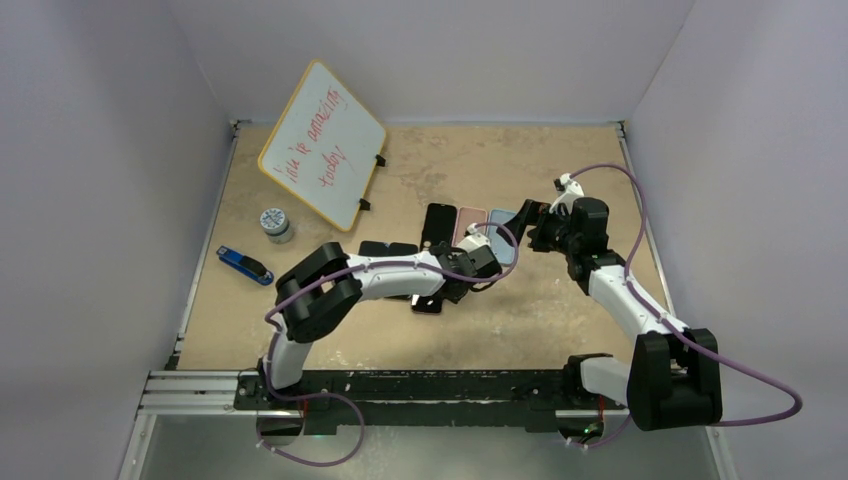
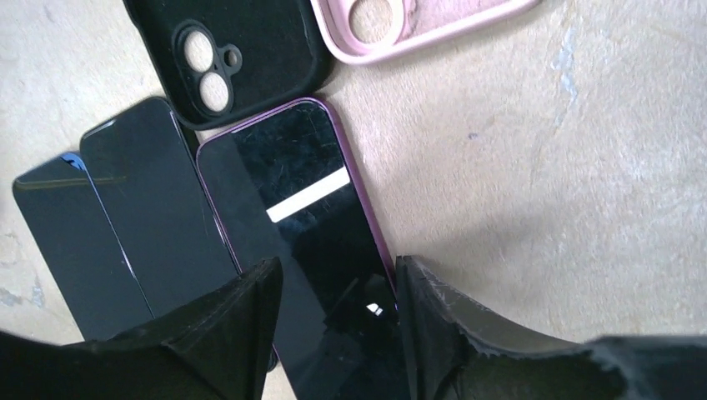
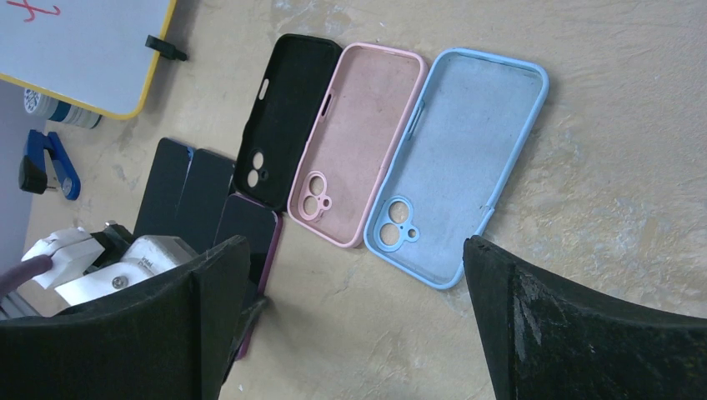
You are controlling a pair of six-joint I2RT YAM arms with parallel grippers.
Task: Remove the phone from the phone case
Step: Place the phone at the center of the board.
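**Phone**, purple-edged, screen up: lying bare on the desk, out of any case, just beside two dark phones.

**Left hand**: hovering spread astride its near end; whether it is touching, I cannot tell.

**Step, as judged:** the freed phone is lying under the closing left hand. The next move calls for lifting clear without dragging it.

**Black case**, **pink case**, **blue case**: lying empty on the far side.

**Right hand**: hanging wide open over them.

**Whiteboard**, **stapler**: sitting far left, obstructing nothing.
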